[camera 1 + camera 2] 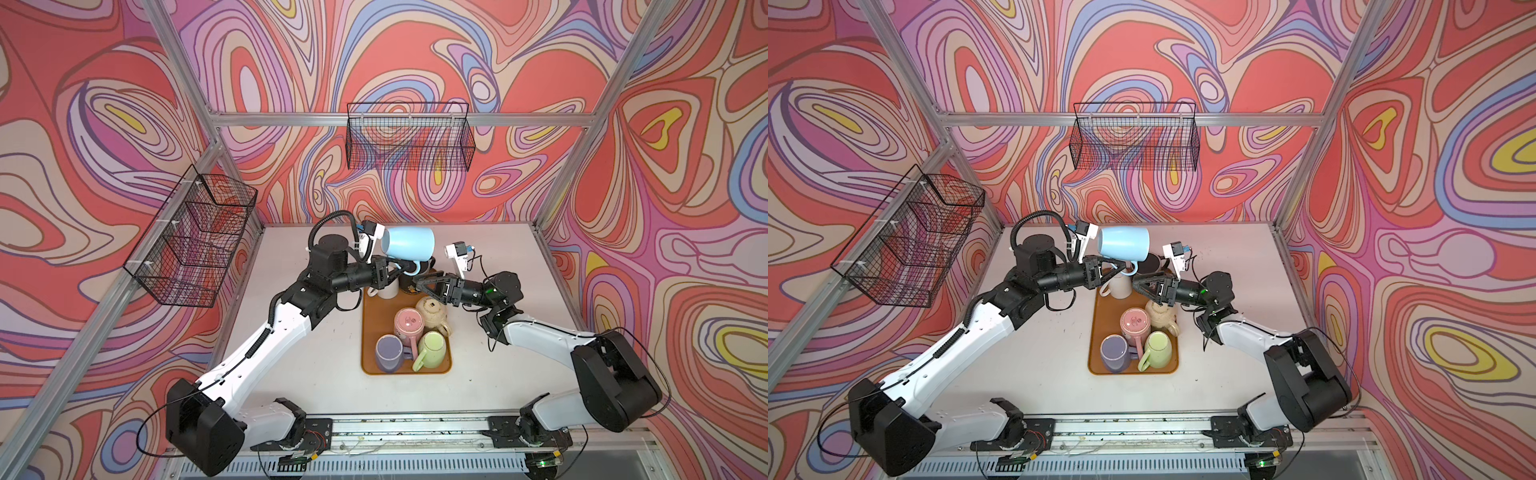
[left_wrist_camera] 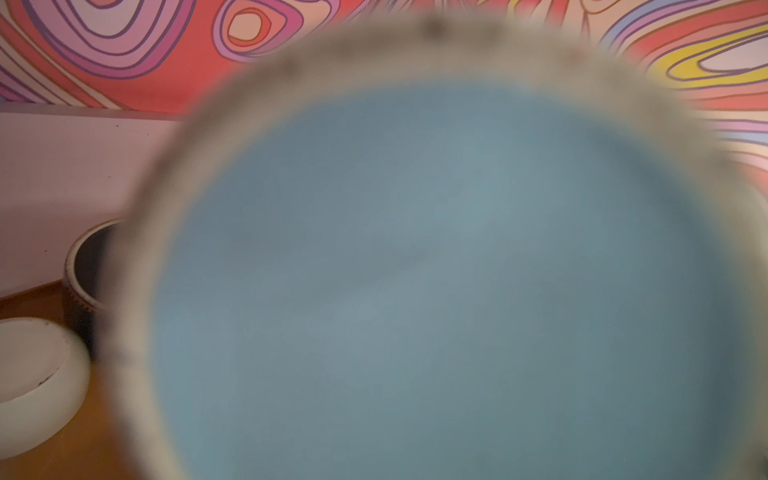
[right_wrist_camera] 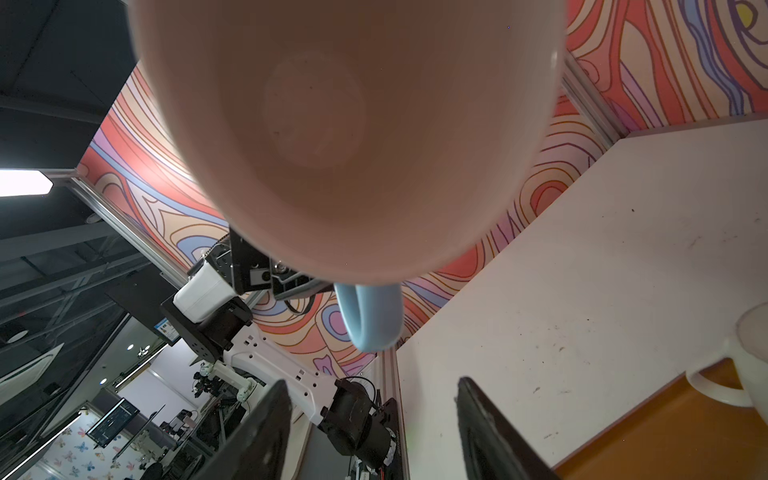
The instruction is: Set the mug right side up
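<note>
The light blue mug (image 1: 409,245) (image 1: 1125,243) hangs in the air on its side above the far end of the orange tray (image 1: 373,324), base to the left, mouth to the right and handle (image 3: 368,316) underneath. The left hand (image 1: 401,270) (image 1: 1117,267) is closed tight on that handle and carries the mug. The right hand (image 1: 422,283) (image 3: 370,424) sits just right of and below the mug with its fingers spread and nothing between them, over the mugs standing on the tray on the desk (image 1: 507,257).
</note>
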Robot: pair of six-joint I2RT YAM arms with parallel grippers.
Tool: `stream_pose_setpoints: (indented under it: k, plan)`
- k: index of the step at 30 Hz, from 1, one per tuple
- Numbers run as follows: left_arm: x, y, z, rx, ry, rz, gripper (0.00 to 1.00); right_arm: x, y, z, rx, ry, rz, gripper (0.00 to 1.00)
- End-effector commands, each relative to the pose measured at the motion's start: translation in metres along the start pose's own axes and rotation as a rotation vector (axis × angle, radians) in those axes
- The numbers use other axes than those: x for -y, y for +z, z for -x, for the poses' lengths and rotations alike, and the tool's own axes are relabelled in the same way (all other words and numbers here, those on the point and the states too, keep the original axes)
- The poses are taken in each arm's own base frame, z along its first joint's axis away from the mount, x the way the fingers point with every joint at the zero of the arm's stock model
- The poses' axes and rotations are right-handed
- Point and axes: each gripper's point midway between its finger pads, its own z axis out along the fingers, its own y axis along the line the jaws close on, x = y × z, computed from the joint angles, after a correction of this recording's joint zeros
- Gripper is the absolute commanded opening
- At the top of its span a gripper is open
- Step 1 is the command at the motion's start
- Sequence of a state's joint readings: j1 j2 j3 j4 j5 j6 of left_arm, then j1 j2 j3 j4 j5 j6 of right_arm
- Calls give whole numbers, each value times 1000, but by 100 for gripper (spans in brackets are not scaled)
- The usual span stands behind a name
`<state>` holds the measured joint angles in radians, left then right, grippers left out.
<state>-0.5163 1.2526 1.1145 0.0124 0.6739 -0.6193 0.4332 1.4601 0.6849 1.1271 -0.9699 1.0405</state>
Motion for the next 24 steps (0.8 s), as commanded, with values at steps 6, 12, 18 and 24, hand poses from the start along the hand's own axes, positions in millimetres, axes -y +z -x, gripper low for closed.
stream_pose_setpoints:
  k: [6,12,18,24]
  plan:
    - [26,-1,18,87,29,-162,0,-9,10,21,25,-19,65,54]
    - [22,1,12,90,14,-176,0,-11,13,30,49,-12,97,43]
    - [21,0,7,88,10,-185,0,-13,15,38,74,-10,128,27]
    - [13,0,-3,81,-4,-178,0,-12,16,42,94,-8,137,14]
